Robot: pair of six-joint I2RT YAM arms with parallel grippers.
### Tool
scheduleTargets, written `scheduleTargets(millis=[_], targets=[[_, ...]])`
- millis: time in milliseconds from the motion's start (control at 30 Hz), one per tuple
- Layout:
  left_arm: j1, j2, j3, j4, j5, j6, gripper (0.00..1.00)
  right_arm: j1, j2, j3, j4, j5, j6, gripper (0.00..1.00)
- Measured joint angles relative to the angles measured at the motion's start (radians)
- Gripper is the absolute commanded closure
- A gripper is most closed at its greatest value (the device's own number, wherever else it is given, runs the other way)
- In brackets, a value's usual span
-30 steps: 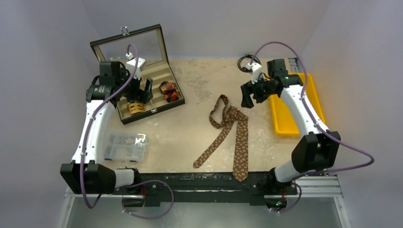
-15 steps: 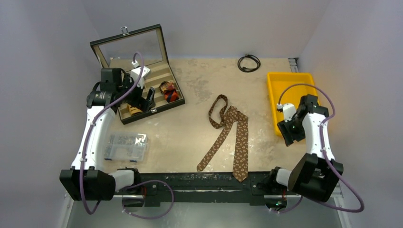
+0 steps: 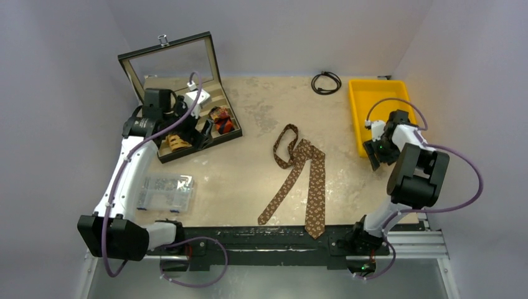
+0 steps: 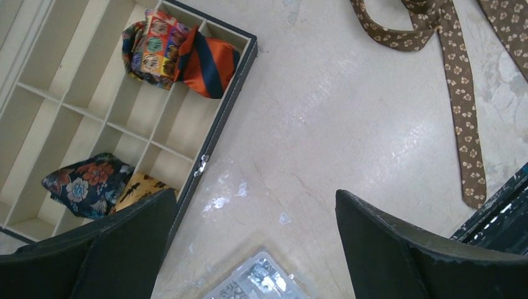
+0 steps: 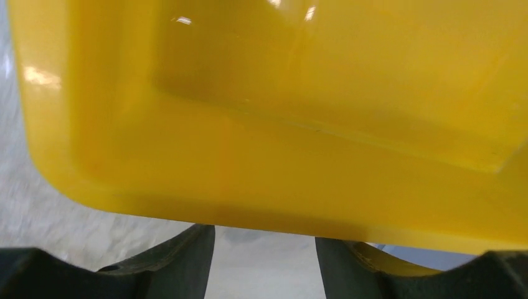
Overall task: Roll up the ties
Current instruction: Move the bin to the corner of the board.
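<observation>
A brown tie (image 3: 315,187) lies unrolled on the counter (image 3: 249,168), doubled into a V with both ends toward the near edge; rolled ties (image 3: 222,119) sit in the case (image 3: 205,144) to its left. The left tool (image 3: 200,132) hangs over the case, spread wide and empty. The right tool (image 3: 375,153) is low by a corner of the yellow tray (image 3: 356,124), part-spread, pinching nothing. The step in hand looks like pushing the yellow tray toward the back: next, a tool must travel to one end of the brown tie and nip the flat cloth.
</observation>
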Motion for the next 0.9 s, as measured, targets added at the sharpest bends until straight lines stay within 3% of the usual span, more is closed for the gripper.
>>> scheduleTargets(millis=[200, 333, 500, 667, 900], targets=[[-0.116, 0.084, 0.002, 0.045, -0.023, 0.032, 0.00, 0.007, 0.175, 0.266, 0.101, -0.019, 0.038, 0.32], [-0.242, 0.227, 0.058, 0.100, -0.053, 0.037, 0.02, 0.013, 0.171, 0.356, 0.079, -0.109, 0.061, 0.27], [-0.410, 0.421, 0.122, 0.189, -0.051, 0.086, 0.14, 0.061, -0.011, 0.304, -0.015, -0.241, 0.103, 0.24], [-0.640, 0.569, 0.168, 0.176, -0.036, 0.293, 0.18, 0.117, -0.156, 0.271, -0.129, -0.377, 0.180, 0.26], [-0.839, 0.518, -0.046, 0.164, -0.002, 0.555, 0.18, 0.125, -0.188, 0.167, -0.192, -0.397, 0.217, 0.27]])
